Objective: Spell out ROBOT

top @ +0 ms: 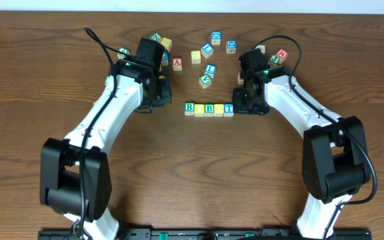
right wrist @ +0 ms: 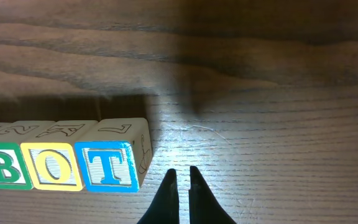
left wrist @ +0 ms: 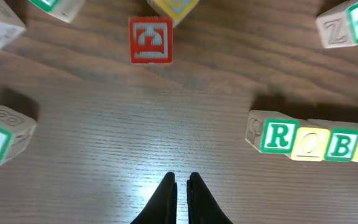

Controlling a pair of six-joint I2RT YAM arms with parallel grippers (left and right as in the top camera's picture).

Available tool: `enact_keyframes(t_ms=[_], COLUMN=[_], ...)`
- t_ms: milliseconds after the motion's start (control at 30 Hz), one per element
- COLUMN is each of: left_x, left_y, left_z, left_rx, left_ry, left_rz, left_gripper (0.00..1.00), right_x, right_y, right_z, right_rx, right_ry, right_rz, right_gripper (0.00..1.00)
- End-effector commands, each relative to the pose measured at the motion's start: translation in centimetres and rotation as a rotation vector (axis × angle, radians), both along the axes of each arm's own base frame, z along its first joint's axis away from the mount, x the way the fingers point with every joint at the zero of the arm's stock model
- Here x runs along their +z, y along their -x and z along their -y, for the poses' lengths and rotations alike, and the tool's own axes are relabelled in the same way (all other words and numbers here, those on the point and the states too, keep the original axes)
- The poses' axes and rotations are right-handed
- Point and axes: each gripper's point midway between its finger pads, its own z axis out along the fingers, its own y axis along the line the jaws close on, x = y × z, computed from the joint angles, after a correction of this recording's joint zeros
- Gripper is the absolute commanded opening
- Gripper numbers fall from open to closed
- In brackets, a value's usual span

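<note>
A row of letter blocks (top: 209, 108) lies mid-table and reads R, O, B, O, T. The left wrist view shows its green R block (left wrist: 277, 137), then a yellow O and a green B. The right wrist view shows a green B, a yellow O (right wrist: 55, 167) and the blue T block (right wrist: 109, 165) at the row's right end. My left gripper (left wrist: 182, 179) is shut and empty over bare wood left of the row. My right gripper (right wrist: 180, 173) is shut and empty just right of the T block, not touching it.
Loose letter blocks lie behind the row: a red A block (top: 177, 63), a yellow one (top: 196, 56), blue ones (top: 216, 37), a green one (top: 205, 81), and a red M block (top: 282, 53) at the right. A red block (left wrist: 150, 39) lies ahead of the left gripper.
</note>
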Motion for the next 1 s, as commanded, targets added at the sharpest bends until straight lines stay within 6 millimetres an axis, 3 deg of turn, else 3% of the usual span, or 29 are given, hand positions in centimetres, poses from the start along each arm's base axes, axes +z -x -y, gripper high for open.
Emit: enact_keyframes(t_ms=[0,567,967], left_x=[-1.5,-1.6,-1.6], left_y=[0.3,0.1,0.1], left_z=[0.4,0.9,0.9], left_rx=[-0.014,-0.02,-0.02], left_ry=[0.003,0.031,0.031], left_rz=[-0.043,-0.039,-0.039], left_gripper=[0.08,0.08,0.08], right_x=[-0.6,-1.4,-1.7], right_y=[0.1,0.2,0.0], right_z=[0.6,0.6,-0.5], right_rx=[-0.007,-0.017,0.001], right_ry=[0.017,0.012,-0.028], right_rz=[-0.01,-0.004,0.021], right_gripper=[0.03,0.04,0.04])
